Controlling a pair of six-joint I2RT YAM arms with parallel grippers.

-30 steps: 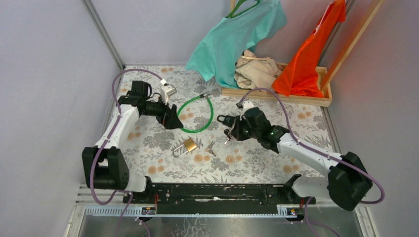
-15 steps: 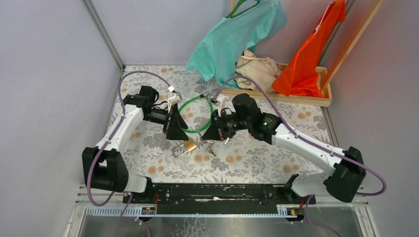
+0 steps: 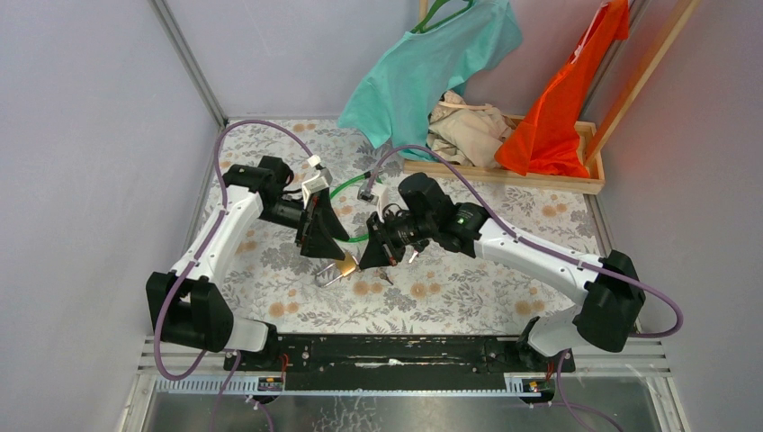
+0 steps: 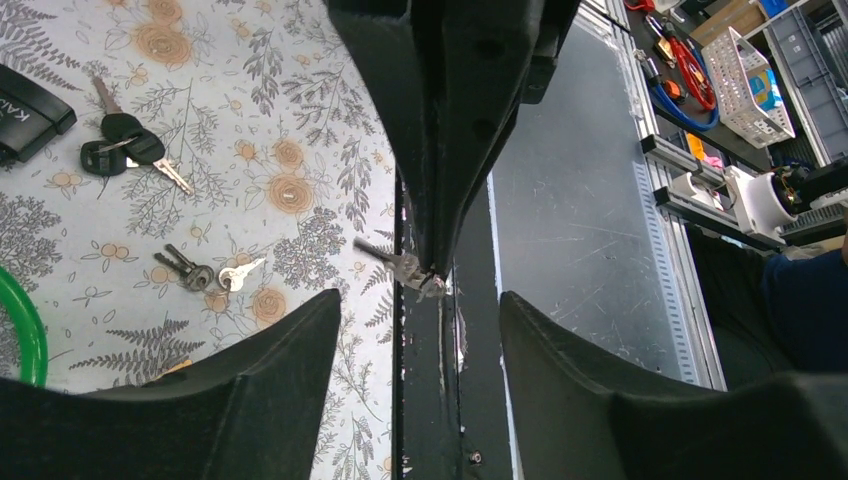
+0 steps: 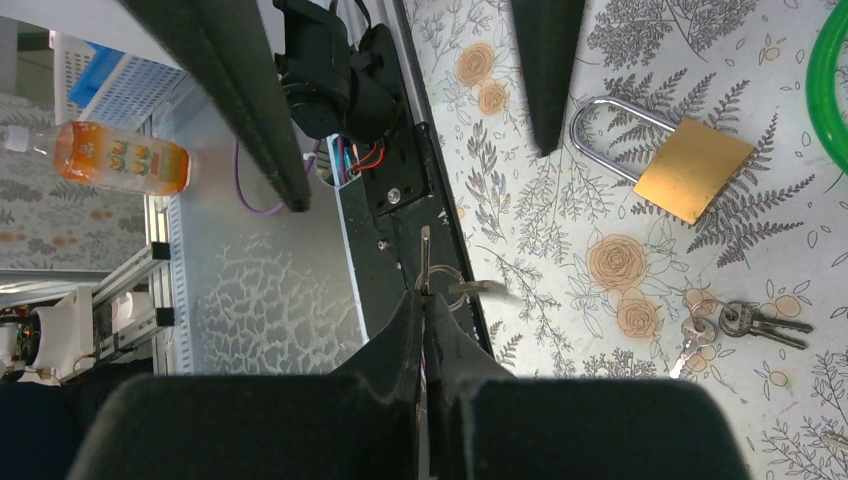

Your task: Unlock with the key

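A brass padlock [image 3: 341, 266] [image 5: 693, 170] with a steel shackle lies flat on the flowered table cover. My right gripper [image 3: 371, 259] [image 5: 424, 295] is shut on a small key [image 5: 425, 258] whose blade sticks out past the fingertips, with a ring and a second key [image 5: 481, 289] dangling from it. It hovers just right of the padlock. My left gripper [image 3: 324, 250] [image 4: 420, 297] is open and points across toward the right gripper, its fingers closing on the key. In the left wrist view the held key [image 4: 404, 268] hangs in front of them.
A green cable loop [image 3: 358, 214] lies behind the padlock. Loose key bunches [image 5: 735, 320] [image 4: 125, 145] [image 4: 205, 275] and a black lock body [image 4: 30, 95] lie on the cover. A wooden tray [image 3: 540, 180] holding teal, beige and orange clothes stands at the back right.
Both grippers have moved in towards the brass padlock, the right one carrying the key leftward and up. The left jaws have narrowed somewhat.
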